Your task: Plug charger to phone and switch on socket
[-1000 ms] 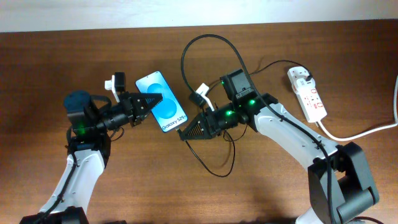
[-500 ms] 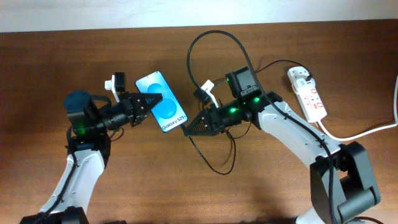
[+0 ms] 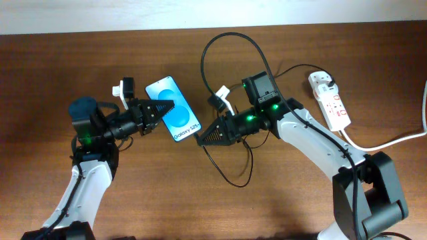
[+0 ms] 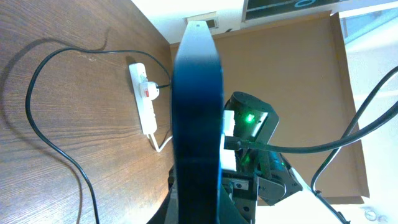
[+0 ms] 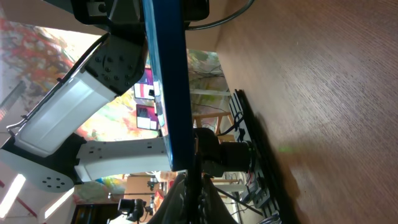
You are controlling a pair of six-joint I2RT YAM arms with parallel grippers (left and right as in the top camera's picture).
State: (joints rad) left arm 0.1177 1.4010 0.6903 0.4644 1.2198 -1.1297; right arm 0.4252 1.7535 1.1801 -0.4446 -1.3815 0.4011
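My left gripper (image 3: 162,109) is shut on the phone (image 3: 173,117), a blue-screened Galaxy handset held above the table; the left wrist view shows its dark edge (image 4: 198,112) filling the middle. My right gripper (image 3: 202,139) is shut on the charger (image 3: 227,175) near its tip, right at the phone's lower end; in the right wrist view the thin black cable (image 5: 194,186) runs up between the fingers to the phone's edge (image 5: 168,87). Whether the tip is inside the port is hidden. The black cable loops back to a dark plug in the socket (image 3: 329,100), a white power strip at the right.
The socket's thick white cord (image 3: 387,141) runs off to the right edge. The socket also shows in the left wrist view (image 4: 144,99). Loops of the charger cable lie behind and below the right arm. A white wall edge borders the table's far side.
A second ago my right gripper moved slightly right and up with the cable, and the cable loop shifted. Since half a second ago nothing has visibly moved.
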